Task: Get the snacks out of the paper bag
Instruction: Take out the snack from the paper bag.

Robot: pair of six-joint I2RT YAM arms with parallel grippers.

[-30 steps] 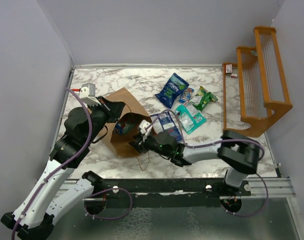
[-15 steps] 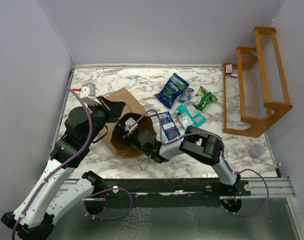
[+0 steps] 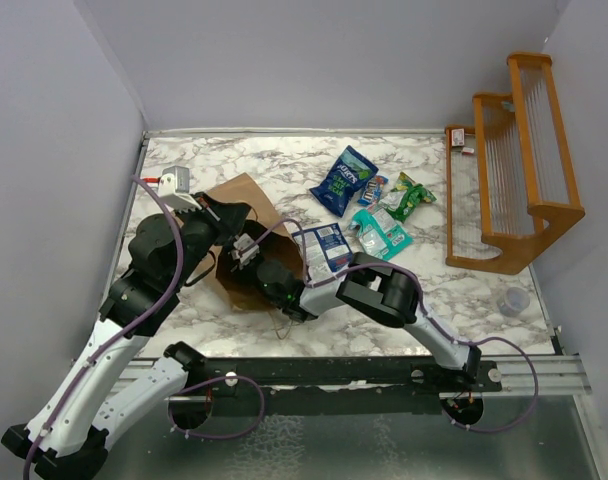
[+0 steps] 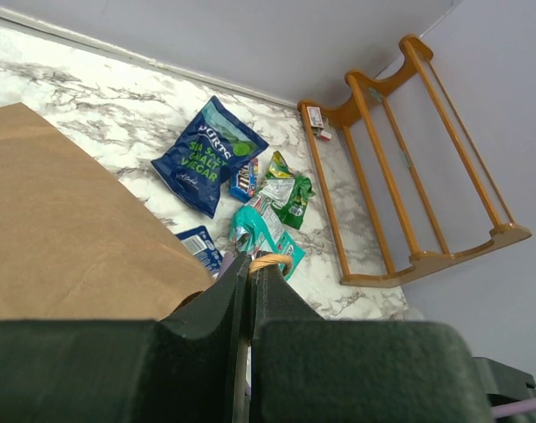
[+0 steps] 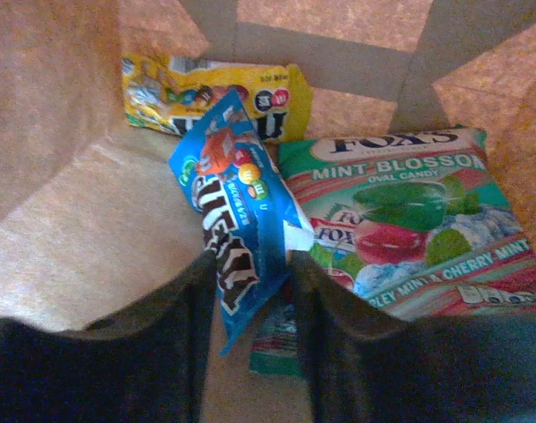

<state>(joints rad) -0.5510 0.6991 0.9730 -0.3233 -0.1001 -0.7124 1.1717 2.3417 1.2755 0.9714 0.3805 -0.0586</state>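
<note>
While the left gripper [image 4: 249, 269] is clamped tight on a handle [image 4: 270, 259] of the paper bag [image 3: 246, 195] (left of centre in the top view), the right gripper [image 5: 250, 264] sits inside it, jaws partly open astride a blue packet [image 5: 237, 220]; whether they pinch it, I cannot tell.

The marbled tabletop [image 3: 284, 160] carries the brown paper bag [image 3: 246, 195], which lies around the right claw [image 5: 249, 264]. To that claw's right lie a blue-and-white packet [image 3: 329, 248], a teal packet [image 3: 382, 235], a green packet [image 3: 410, 197] and a dark blue chip bag [image 3: 345, 180]. Well beyond them are an orange wooden rack [image 3: 514, 160] and a small clear cup [image 3: 512, 301].
</note>
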